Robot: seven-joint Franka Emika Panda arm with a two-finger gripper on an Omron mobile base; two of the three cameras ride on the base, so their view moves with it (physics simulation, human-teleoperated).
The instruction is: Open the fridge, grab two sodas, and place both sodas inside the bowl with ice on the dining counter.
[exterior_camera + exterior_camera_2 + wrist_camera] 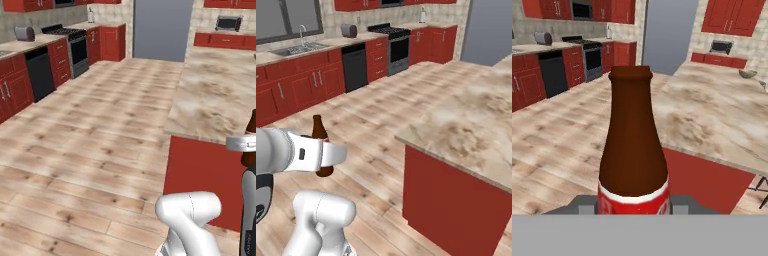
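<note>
Between the claw [634, 207] tips sits a brown bottle [633, 145], gripped low at its red-and-white label, upright. Carry it level over the tabletop [712, 112] toward the bowl [748, 74] at the far end, then lower gently. Bottle: dark glossy glass, narrow neck, no can. Fridge [669, 35] shut, beyond.

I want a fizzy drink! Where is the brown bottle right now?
The brown bottle is in the gripper, held upright in the air over the wooden floor, just beside the near corner of the dining counter.
</note>
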